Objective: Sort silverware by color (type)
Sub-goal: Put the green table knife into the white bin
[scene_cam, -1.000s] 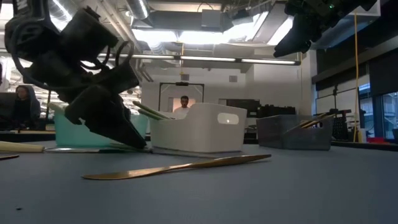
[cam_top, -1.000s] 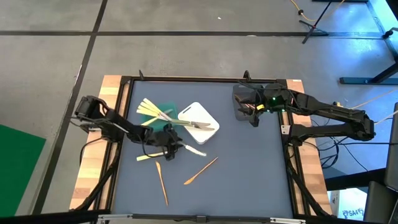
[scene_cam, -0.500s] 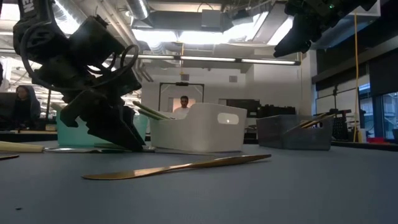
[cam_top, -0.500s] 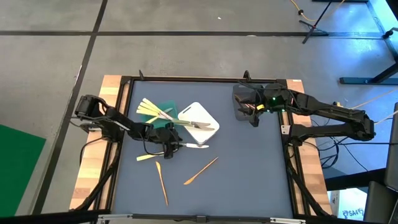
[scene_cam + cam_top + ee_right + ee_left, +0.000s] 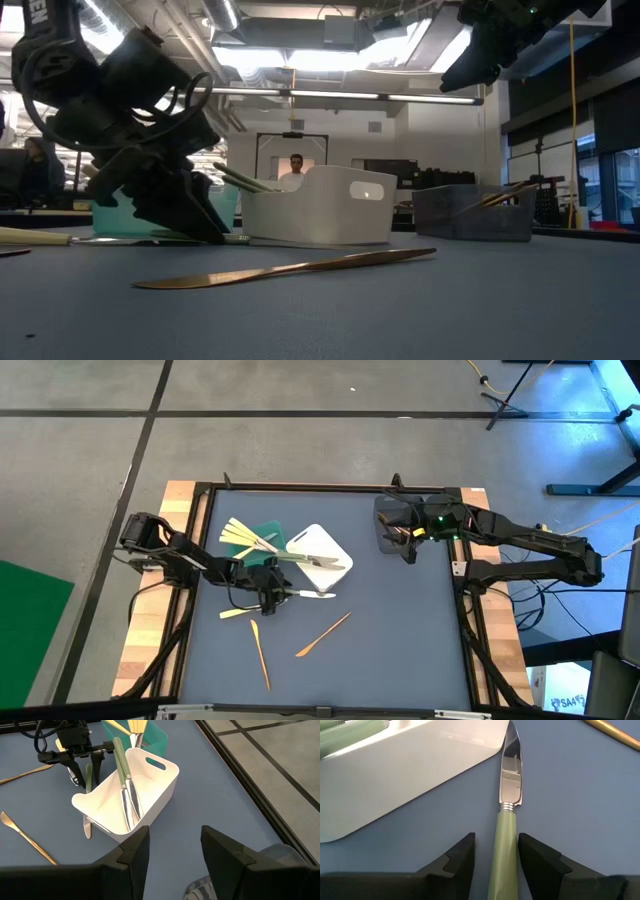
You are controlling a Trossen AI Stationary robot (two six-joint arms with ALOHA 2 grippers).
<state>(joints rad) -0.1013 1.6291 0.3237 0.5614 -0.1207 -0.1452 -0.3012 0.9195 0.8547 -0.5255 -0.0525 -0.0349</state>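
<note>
A knife (image 5: 504,845) with a light green handle and silver blade lies flat on the blue-grey table beside the white bin (image 5: 322,550); it also shows in the high view (image 5: 308,594). My left gripper (image 5: 495,862) is low over it and open, one finger on each side of the handle. Its place in the high view is near the table's middle left (image 5: 268,594). My right gripper (image 5: 172,860) hangs open and empty above the grey bin (image 5: 393,520). My left gripper's fingers (image 5: 537,860) come slanting down along the knife's green handle (image 5: 506,827) and stand on both sides of it. One finger lies very close to the handle's side; I cannot tell whether it touches. The knife lies flat on the table.
The white bin holds green-handled knives (image 5: 125,785). Pale yellow utensils (image 5: 240,532) stick out of the green bin (image 5: 266,538). Two orange-brown utensils (image 5: 322,634) (image 5: 259,650) and a pale yellow one (image 5: 237,613) lie loose on the table nearer the near edge.
The green-handled knife has turned on the table: its blade tip swung toward the far edge, so it now lies level with the near edge. My left gripper shifted slightly at the handle end and tipped a little; the right arm kept still.
</note>
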